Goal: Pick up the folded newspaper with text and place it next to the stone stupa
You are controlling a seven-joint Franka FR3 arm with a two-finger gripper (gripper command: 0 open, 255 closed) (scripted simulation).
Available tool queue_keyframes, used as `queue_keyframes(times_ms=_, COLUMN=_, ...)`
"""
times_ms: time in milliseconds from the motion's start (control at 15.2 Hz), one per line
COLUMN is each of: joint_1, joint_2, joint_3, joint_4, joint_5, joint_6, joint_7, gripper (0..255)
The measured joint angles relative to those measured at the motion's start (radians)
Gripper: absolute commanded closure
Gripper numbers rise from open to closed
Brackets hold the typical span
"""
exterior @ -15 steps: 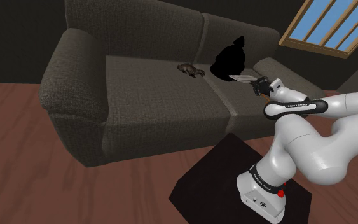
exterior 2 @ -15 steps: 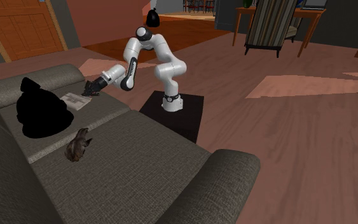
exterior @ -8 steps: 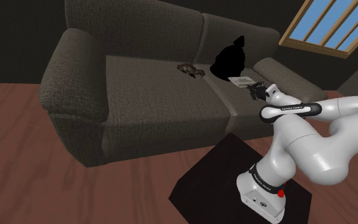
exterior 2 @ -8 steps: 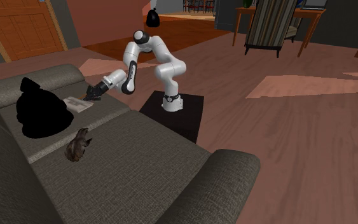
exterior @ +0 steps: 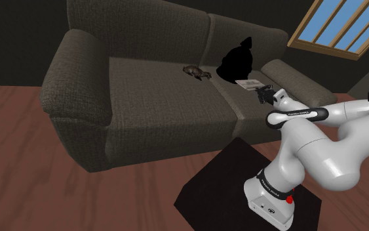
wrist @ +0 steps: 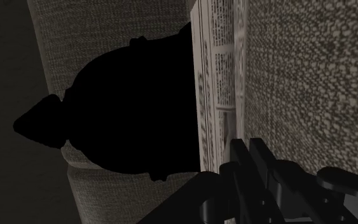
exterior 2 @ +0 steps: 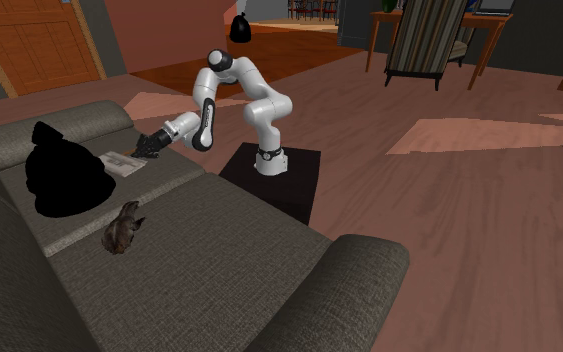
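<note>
**Newspaper lies on the sofa cushion beside the stupa, tool at its edge**

The folded white newspaper with columns of dark print (exterior: pixel 249 84) lies on the seat of the dark grey, coarse-woven fabric sofa (exterior: pixel 156 98). It is on the cushion at the shoulder view's right. Just beside it, on its far left side in that view, stands the flat black, bell-shaped stupa with a pointed top (exterior: pixel 236 64), set back toward the backrest. In the wrist view the paper's long edge runs right along the stupa's black outline, so the two look touching or all but touching.

The white arm (exterior: pixel 320 141) reaches low and nearly level from the black box stand (exterior: pixel 209 190). That brings the black tool (exterior: pixel 265 94) to the paper's near right end, the side away from the stupa. This approach leaves the stupa undisturbed and lets the paper lie flat on the cushion. Whether the tool is pinching the paper or has let go, I cannot tell, because its tip blends into the dark around it.

A small brown lump (exterior: pixel 196 71) sits well apart on the left cushion and plays no part. Judged from how things lie, the placing is at or near its end. What seems left is a clean release and a withdrawal that does not drag the paper.
</note>
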Motion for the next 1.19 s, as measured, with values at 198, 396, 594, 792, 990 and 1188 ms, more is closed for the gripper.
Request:
queue_keyframes(times_ms=198, joint_1=0.014, joint_2=0.008, joint_3=0.000, joint_4=0.012, joint_5=-0.003, joint_6=0.002, joint_7=0.015, gripper=0)
queue_keyframes(times_ms=396, joint_1=0.017, joint_2=0.001, joint_3=0.005, joint_4=0.025, joint_5=-0.024, joint_6=0.017, joint_7=0.029, gripper=0)
queue_keyframes(times_ms=594, joint_1=-0.001, joint_2=0.037, joint_3=-0.022, joint_4=0.001, joint_5=-0.059, joint_6=0.042, joint_7=0.065, gripper=0)
queue_keyframes(times_ms=792, joint_1=-0.068, joint_2=0.103, joint_3=-0.036, joint_4=-0.055, joint_5=-0.135, joint_6=0.054, joint_7=0.129, gripper=0)
queue_keyframes(times_ms=990, joint_1=-0.064, joint_2=0.127, joint_3=-0.051, joint_4=-0.063, joint_5=-0.148, joint_6=0.077, joint_7=0.151, gripper=0)
queue_keyframes(times_ms=1188, joint_1=-0.043, joint_2=0.139, joint_3=-0.074, joint_4=-0.057, joint_5=-0.155, joint_6=0.103, joint_7=0.168, gripper=0)
